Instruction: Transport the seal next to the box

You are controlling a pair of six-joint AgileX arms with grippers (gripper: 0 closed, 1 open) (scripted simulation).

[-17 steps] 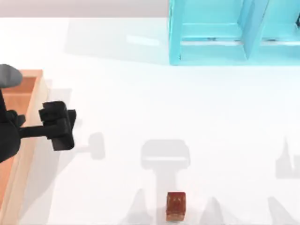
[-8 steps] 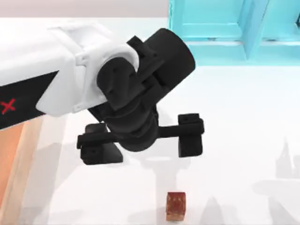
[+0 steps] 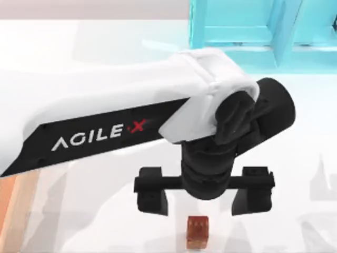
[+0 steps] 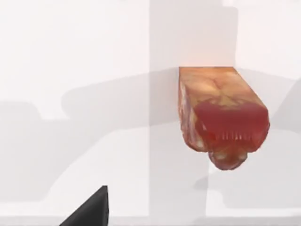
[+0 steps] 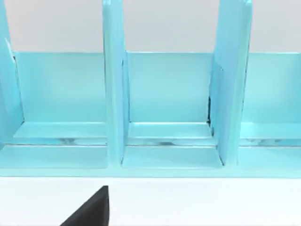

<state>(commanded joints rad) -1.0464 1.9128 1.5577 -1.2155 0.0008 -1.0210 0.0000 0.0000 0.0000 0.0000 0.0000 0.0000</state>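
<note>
Swinging rightward and nearer since the earlier frame, the left end effector (image 3: 204, 197) now hangs with fingers spread wide just beyond the seal (image 3: 197, 231), which sits on the white table (image 3: 295, 132) at its near edge, well apart from the box (image 3: 16, 211) at far left.

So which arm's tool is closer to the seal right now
Left. The left tool hovers open just beyond the seal, fingers not yet astride it. The right arm faces the cyan shelf, away from it.
</note>
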